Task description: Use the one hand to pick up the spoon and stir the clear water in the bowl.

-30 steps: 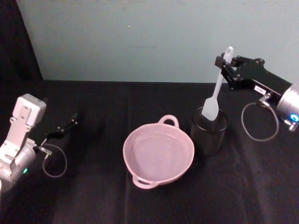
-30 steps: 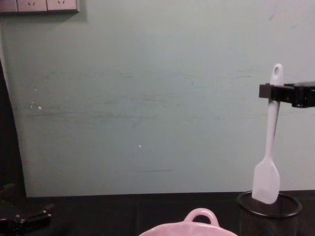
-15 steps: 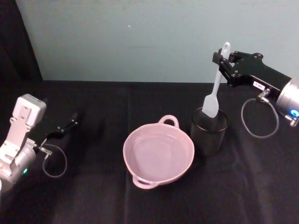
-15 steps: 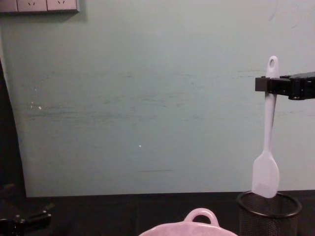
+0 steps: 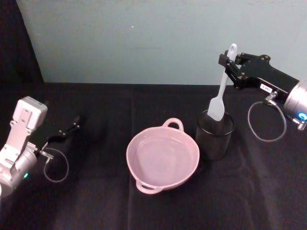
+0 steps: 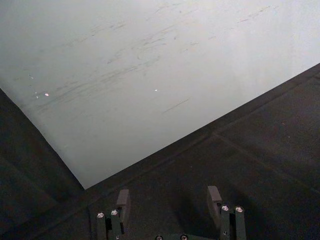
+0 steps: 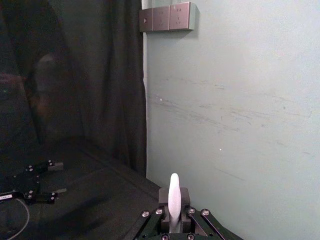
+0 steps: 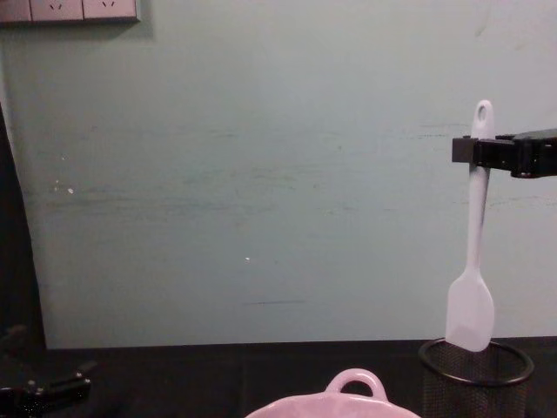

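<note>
Spoon hangs upright, its handle end clamped in the right gripper, its head just above the black mesh cup beside the bowl. Carried across too low, it could clip either rim — and twist loose. The left gripper sits parked at the left, fingers apart.

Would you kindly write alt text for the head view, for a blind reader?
The right gripper holds the white spoon upright over the black mesh cup, right of the pink bowl. The left gripper rests open at left.

A black mesh cup stands on black cloth.
</note>
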Controlling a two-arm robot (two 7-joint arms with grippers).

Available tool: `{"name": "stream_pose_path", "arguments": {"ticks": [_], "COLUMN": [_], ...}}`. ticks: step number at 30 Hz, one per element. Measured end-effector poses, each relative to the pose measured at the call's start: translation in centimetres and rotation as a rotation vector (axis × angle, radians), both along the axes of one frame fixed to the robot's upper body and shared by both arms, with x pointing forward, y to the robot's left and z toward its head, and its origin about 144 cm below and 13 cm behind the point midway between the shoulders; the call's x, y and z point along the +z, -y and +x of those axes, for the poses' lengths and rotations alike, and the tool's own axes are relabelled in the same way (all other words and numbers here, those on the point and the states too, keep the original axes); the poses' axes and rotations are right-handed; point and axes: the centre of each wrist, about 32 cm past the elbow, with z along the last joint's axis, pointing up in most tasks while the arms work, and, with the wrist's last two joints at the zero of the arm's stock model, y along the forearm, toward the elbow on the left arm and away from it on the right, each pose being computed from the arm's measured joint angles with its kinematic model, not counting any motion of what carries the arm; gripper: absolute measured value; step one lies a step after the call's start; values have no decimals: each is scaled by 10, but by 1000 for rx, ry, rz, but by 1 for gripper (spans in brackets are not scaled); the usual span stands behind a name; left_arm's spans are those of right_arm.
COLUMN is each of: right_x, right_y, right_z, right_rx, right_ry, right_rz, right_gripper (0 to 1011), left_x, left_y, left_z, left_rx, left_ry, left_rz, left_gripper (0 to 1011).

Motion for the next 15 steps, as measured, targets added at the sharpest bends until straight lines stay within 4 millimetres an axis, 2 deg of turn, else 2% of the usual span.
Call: {"name": "stream_pose_path", "arguments": {"ticks": [9, 15], "right_x": [4, 6], "right_y": [-3, -22], "right_z": [-5, -5], "right_rx": [25, 95], "right_ry": [12, 18], "right_rz": [8, 37], "right_gripper": [116, 116], "left_x": [0, 0], "left_y": [0, 0], "left_z": [0, 0], "left_rx": [0, 0], "left_ry": [0, 0], "left_rz": [0, 0], "left_gripper": [1005, 1005]}}
